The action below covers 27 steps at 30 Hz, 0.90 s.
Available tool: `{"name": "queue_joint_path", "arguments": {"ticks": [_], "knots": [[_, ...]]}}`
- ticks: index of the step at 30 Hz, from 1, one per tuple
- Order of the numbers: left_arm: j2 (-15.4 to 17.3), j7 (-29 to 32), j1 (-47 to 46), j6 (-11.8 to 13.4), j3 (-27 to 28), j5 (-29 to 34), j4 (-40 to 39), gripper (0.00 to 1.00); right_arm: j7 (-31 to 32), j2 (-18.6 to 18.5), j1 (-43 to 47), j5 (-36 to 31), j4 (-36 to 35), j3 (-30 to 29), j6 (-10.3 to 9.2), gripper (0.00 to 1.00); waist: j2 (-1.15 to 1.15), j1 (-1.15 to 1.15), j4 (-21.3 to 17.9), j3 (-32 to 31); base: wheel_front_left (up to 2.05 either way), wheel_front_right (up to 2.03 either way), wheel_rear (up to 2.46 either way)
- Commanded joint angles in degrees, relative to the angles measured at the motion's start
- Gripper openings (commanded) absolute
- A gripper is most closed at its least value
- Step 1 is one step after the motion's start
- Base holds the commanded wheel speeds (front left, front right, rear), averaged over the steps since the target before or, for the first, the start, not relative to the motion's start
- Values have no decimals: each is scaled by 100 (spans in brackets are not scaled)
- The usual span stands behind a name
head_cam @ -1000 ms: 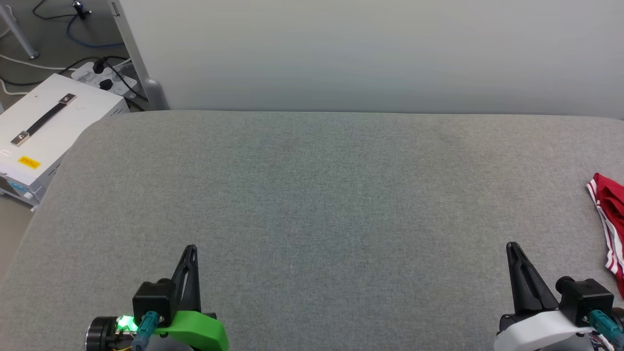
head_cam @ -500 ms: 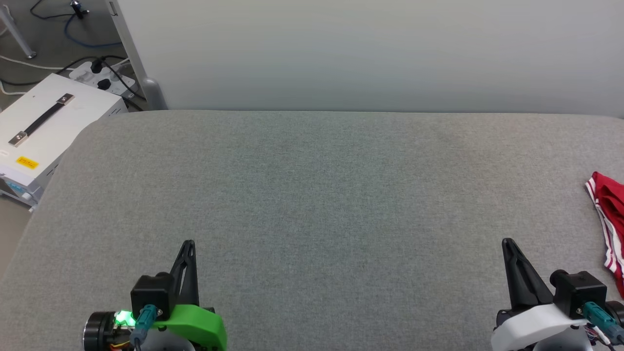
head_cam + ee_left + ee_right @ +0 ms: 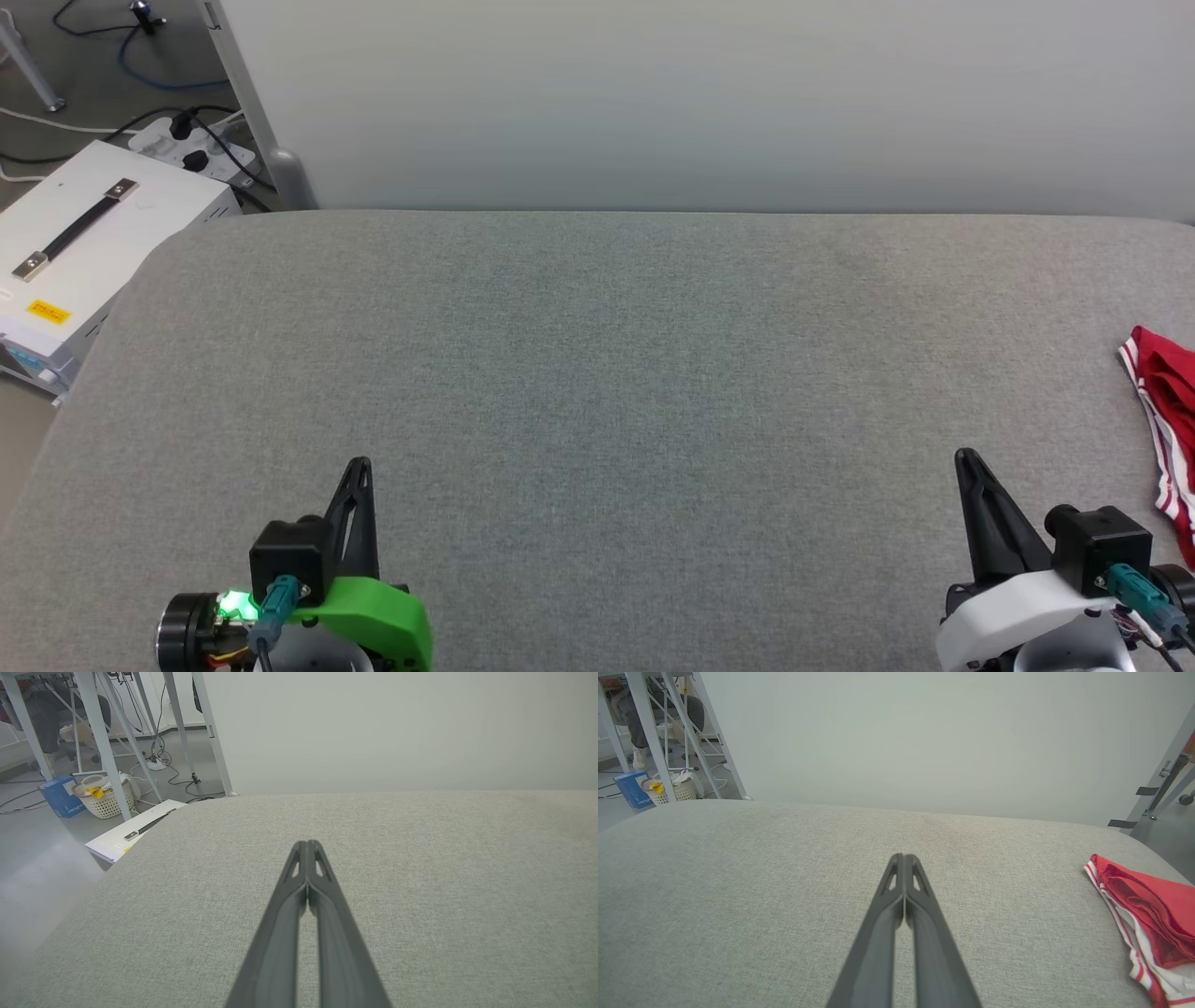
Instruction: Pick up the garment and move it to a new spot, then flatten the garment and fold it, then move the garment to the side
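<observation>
Jaws both closed, empty — garment (image 3: 1169, 387) bunched at table's (image 3: 597, 373) R edge, long axis near-far.

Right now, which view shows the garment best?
Right wrist view: the garment lies bunched, red folds and striped trim clear. Head view crops it to a strip at its right edge.

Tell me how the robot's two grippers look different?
The left gripper sits on a green mount with a glowing green light; the right gripper sits on a white mount. The right gripper is near the red garment; the left gripper is far from it. Both are dark, pointed, shut and holding nothing.
</observation>
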Motion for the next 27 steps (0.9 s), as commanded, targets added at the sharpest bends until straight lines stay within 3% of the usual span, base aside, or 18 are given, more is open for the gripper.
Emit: {"name": "queue_joint_path", "arguments": {"ticks": [1, 27], "knots": [[-28, 42, -134, 11, 20, 46, -40, 0, 34, -6, -110, -77, -3, 17, -3, 0, 19, 0, -2, 1, 0, 0, 0], [-51, 340, -225, 15, 90, 120, -165, 0, 334, -7, -283, -247, -3, 90, -3, 0, 25, 0, -48, 25, 0, 0, 0]]}}
